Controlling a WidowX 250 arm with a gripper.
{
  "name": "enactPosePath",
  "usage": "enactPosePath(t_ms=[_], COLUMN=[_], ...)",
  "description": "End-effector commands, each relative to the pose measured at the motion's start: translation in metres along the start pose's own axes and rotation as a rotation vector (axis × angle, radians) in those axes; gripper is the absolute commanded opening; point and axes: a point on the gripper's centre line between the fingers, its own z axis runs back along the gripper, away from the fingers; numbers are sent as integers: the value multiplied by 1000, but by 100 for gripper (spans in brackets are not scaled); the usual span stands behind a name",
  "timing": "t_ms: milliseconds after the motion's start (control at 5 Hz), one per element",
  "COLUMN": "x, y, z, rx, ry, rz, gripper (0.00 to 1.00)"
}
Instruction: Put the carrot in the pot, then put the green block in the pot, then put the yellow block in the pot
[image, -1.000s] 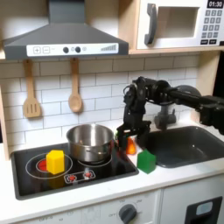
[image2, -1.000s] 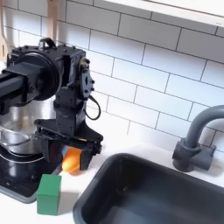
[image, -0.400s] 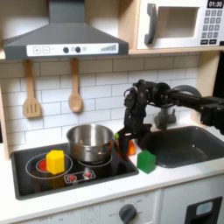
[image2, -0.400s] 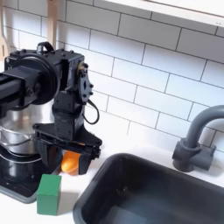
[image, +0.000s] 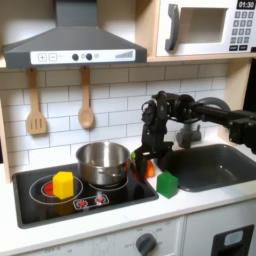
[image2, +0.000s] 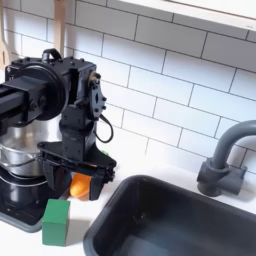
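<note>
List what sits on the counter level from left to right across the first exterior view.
yellow block → pot → gripper around the carrot → green block → sink

Orange carrot (image2: 78, 186); green block (image: 166, 184); yellow block (image: 63, 184); shiny steel pot (image: 103, 162); black tool (image2: 72, 177)

place: toy kitchen | evidence: stove (image: 40, 192), range hood (image: 72, 45), microwave (image: 208, 26), sink (image2: 170, 215), faucet (image2: 226, 160), tiled wall (image2: 180, 80)
</note>
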Motion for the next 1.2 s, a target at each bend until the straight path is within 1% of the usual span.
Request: enactPosePath(t_ms=[0, 200, 400, 600, 800, 1000], x=[-2, -3, 0, -1, -1, -5], y=[7, 9, 7, 1, -3, -13], z=[0, -5, 0, -1, 1, 0], rx=[9, 0, -12, -32, -41, -60], ry=[0, 25, 8, 14, 5, 16], rz=[15, 31, 28, 15, -2, -32], gripper=[100, 100, 100, 100, 100, 100])
